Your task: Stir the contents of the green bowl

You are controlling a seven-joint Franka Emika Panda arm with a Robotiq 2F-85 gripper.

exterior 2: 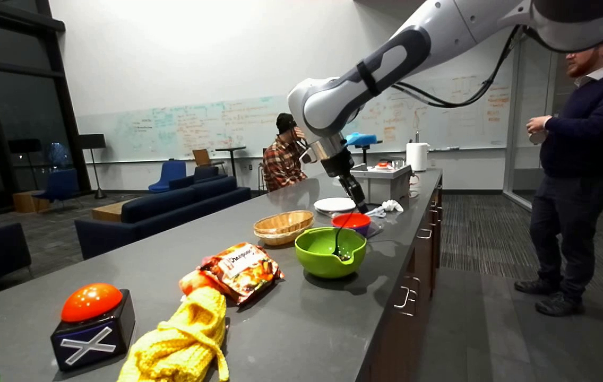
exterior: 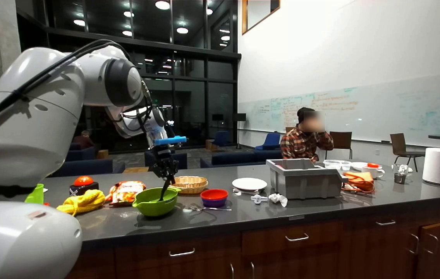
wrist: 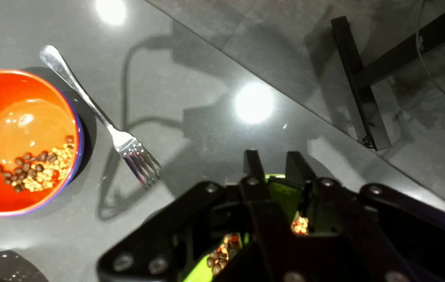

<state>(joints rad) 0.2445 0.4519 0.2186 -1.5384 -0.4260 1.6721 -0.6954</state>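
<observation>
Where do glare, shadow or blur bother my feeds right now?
Wrist view: two white glare spots on the counter, dark shadows beside the fork, dark jaws hiding much of the green bowl; in both exterior views, a shadow beneath that bowl; in an exterior view, the seated man's face blurred.

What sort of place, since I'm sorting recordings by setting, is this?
Probably a shared lounge in an office or campus building, though I can't tell which: it has a long whiteboard with handwriting on it, a navy sofa and a long gray counter.
</observation>
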